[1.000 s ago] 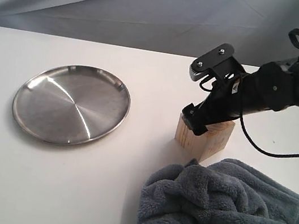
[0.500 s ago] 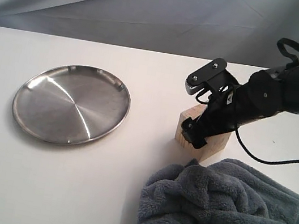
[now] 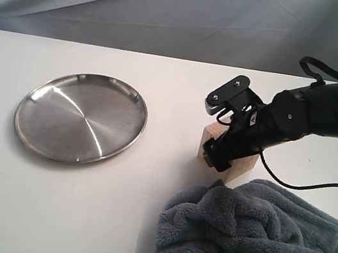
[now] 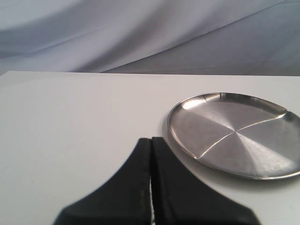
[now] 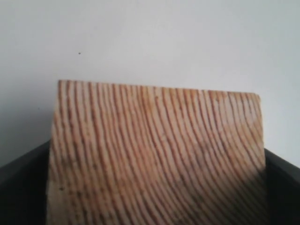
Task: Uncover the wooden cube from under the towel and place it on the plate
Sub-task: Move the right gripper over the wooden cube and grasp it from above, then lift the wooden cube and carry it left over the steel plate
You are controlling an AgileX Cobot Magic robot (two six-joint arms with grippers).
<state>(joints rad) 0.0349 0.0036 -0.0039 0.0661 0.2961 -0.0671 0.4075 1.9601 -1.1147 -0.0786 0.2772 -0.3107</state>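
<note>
R gripper (image 3: 217, 154) is just starting to close on the wooden cube (image 5: 157, 150) across two opposite side faces, not pinching it yet. The cube's sitting on the table (image 3: 139, 225) right of centre, just far of the bunched towel (image 3: 253, 241). It's looking stiff, light and dry-grained, so prob. not slipping once those flat sides are held; the plate (image 3: 81, 118) is lying well apart to the left, and the L gripper (image 4: 151, 187) is idling, fingers pressed together.

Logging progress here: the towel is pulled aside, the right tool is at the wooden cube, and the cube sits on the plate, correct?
No. The exterior view shows the wooden cube on the table, apart from the plate. The towel is aside and the right tool is at the cube.
</note>
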